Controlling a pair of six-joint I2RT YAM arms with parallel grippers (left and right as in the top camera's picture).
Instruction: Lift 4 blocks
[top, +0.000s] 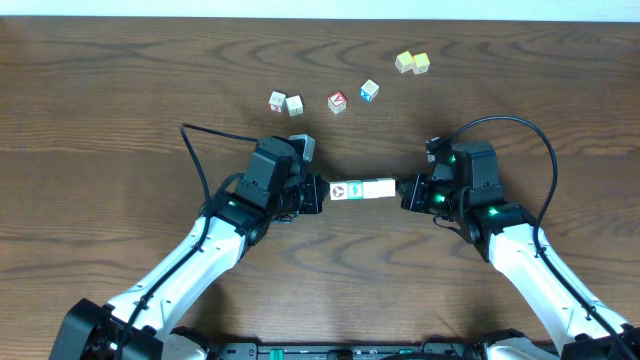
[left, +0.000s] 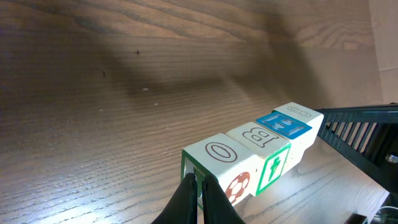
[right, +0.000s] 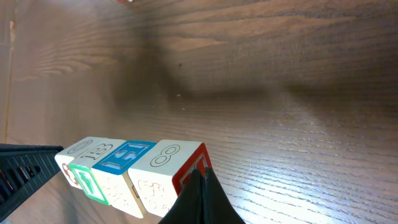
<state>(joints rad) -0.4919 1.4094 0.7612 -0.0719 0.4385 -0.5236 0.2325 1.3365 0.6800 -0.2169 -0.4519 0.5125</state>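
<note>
blocks (top: 361, 190) | one row | long axis runs left tool (top: 322, 192) to right tool (top: 400, 190)

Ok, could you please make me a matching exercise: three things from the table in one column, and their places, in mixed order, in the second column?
Things
1. row of four blocks
2. pair of yellow cubes
3. red-faced cube

Places
A. loose, between the two white cubes and the blue-faced cube
B. farthest from the arms, on the right side
C. pressed end to end between the left gripper and the right gripper

Pairs: 1-C, 2-B, 3-A
</note>
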